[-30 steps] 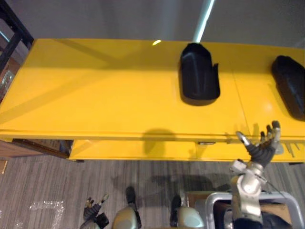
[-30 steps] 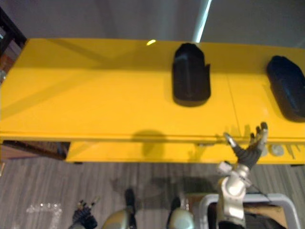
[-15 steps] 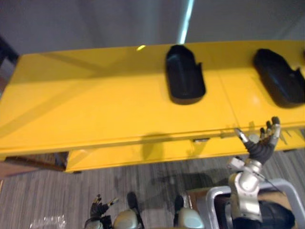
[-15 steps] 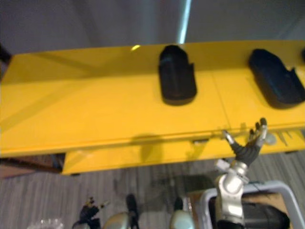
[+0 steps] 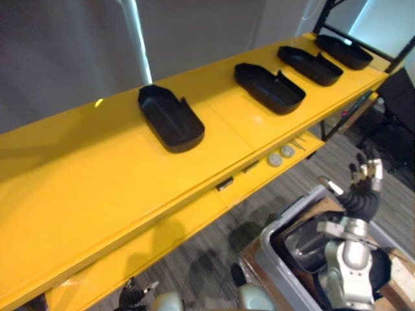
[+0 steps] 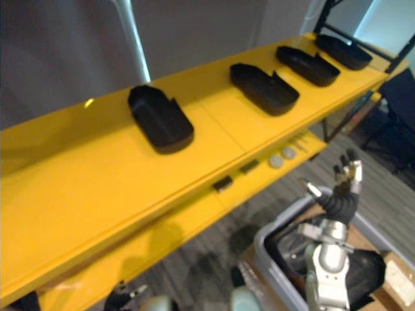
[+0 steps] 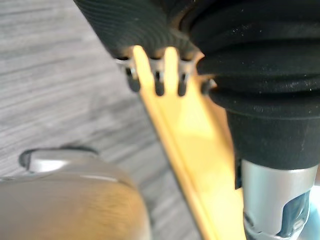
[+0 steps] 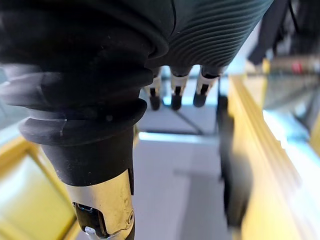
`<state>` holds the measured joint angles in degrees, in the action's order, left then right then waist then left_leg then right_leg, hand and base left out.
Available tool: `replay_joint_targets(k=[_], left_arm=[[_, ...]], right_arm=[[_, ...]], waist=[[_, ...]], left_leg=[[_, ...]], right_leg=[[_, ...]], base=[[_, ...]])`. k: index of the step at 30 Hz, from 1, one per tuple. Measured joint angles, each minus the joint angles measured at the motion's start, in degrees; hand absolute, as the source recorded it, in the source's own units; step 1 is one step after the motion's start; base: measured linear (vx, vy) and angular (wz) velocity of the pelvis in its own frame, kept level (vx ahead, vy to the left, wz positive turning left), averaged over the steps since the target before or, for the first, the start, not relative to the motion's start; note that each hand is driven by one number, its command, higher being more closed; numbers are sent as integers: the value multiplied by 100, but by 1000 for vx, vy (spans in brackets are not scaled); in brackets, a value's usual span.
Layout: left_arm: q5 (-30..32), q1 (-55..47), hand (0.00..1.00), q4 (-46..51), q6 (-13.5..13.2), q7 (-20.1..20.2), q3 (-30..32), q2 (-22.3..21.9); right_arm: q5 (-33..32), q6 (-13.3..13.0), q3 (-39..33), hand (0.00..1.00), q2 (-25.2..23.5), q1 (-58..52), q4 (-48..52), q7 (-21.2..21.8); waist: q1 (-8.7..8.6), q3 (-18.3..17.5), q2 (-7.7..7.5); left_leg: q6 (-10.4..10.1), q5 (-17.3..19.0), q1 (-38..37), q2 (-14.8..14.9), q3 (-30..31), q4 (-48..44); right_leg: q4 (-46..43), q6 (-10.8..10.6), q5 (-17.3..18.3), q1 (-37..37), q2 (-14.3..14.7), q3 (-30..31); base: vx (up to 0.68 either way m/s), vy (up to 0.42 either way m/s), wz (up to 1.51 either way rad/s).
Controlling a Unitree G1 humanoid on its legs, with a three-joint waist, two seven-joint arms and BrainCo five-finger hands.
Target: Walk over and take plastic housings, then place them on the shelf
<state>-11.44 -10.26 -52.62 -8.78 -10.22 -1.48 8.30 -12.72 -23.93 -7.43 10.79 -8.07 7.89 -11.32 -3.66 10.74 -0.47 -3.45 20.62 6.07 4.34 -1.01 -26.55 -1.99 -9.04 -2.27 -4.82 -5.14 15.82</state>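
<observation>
The yellow shelf (image 5: 97,175) lies beyond the right hand (image 5: 363,194) and a grey bin (image 5: 285,217) sits just beneath it; four black plastic housings (image 5: 170,118) rest on the shelf, well clear of that raised hand, whose fingers are spread and empty like the low left hand (image 5: 133,295), so fetching another likely means reaching down.

A long yellow shelf (image 5: 84,188) runs diagonally before a plain grey wall (image 5: 58,45), which carries a slanting bright strip of light (image 5: 137,39). A lower yellow tier (image 5: 123,265) juts beneath it. The floor (image 5: 207,249) is grey wood-grain planking; a black frame (image 5: 326,13) stands at the shelf's far end
</observation>
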Motion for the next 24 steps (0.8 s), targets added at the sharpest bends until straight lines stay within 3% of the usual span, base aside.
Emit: replay_joint_targets(k=[5,10,12,13,14,16,18,19,22,24], left_arm=[[112,-8,0,197,-146,-79,-198,5],[183,7,0,352,-223,45,-164,44],[313,8,0,440,-118,24,-74,39],[320,7,0,440,-49,-20,-49,0],[262,-34,0,374,41,-88,-13,20],[198,-42,0,190,155,-140,33,30],[28,-94,0,46,169,-250,35,41],[12,-108,0,44,168,-263,42,41],[-232,-167,0,-29,149,-302,219,12],[-318,-220,0,-66,152,-280,511,-51]], right_arm=[[-19,-3,515,0,-118,87,-281,-44],[-10,0,696,0,-433,85,-638,-584],[-78,-4,734,0,-507,33,-631,-521],[-124,-3,812,0,-512,0,-636,-448],[-115,-2,975,0,-525,-36,-628,-356],[-116,-5,1112,0,-528,-119,-626,-333],[-116,-105,1348,0,-576,-96,-656,-303],[-116,-118,1393,0,-579,-76,-670,-307],[-100,-120,1828,0,-643,314,-1013,-519],[-101,-28,1943,0,-662,545,-1134,-678]], waist=[[142,-42,75],[237,135,43],[303,213,17],[321,274,83],[341,347,103],[299,341,65],[379,302,-11],[401,293,-26],[620,205,-172],[731,174,-178]], left_leg=[[-4,-5,127,-13,286,-141],[53,308,143,124,172,-778],[168,406,103,217,-175,-947],[335,397,119,407,-412,-882],[389,296,95,540,-719,-762],[416,152,105,646,-892,-612],[413,-188,137,724,-1086,-245],[413,-240,147,723,-1113,-197],[269,-621,434,748,-1406,71],[96,-775,597,852,-1557,122]], right_leg=[[-242,68,127,-40,40,-226],[-787,84,138,-159,255,-161],[-731,259,-180,-235,270,-422],[-334,733,-612,-189,296,-691],[-668,937,-492,-309,304,-1217],[-1556,937,66,-380,304,-1718],[-2476,958,650,-163,127,-2084],[-2534,975,681,-127,94,-2089],[-2477,1032,785,218,-416,-2286],[-1777,1010,729,276,-385,-2491]], base=[[2,12,27],[-71,62,-25],[-229,101,-107],[-329,91,-123],[-333,93,-119],[-188,79,-74],[-122,63,-49],[-79,-41,-35],[-108,-139,-46],[-105,-178,-60]])
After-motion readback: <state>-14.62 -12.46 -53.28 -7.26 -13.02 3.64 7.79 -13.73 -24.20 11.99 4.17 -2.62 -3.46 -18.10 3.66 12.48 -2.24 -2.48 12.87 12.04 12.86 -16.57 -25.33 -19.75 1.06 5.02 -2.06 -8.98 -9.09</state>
